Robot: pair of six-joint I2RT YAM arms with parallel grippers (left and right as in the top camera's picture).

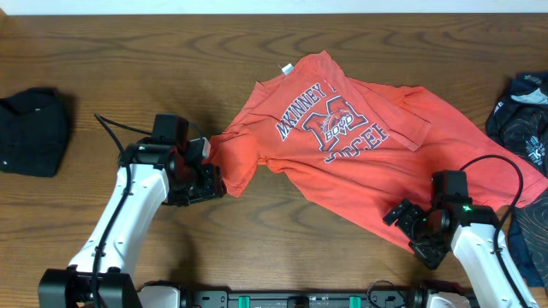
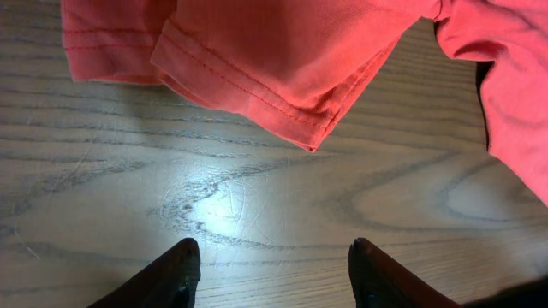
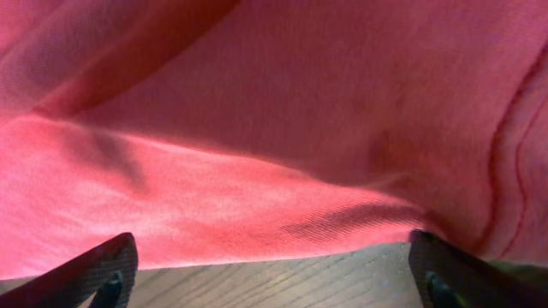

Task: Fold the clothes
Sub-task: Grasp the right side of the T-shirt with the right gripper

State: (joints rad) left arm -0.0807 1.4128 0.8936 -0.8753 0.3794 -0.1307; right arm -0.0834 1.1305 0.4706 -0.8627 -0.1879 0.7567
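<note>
As it lies diagonal, T-shirt (image 1: 360,145) (collar (image 1: 295,73) upper-left)

navy garment (image 1: 522,120) cropped right, lettering (image 1: 330,121) partly hidden

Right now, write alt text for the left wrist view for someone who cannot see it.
The stitched hem of a coral-red T-shirt lies across the top of the frame on a wooden table. Below it the left gripper is open over bare wood, not touching the cloth.
</note>
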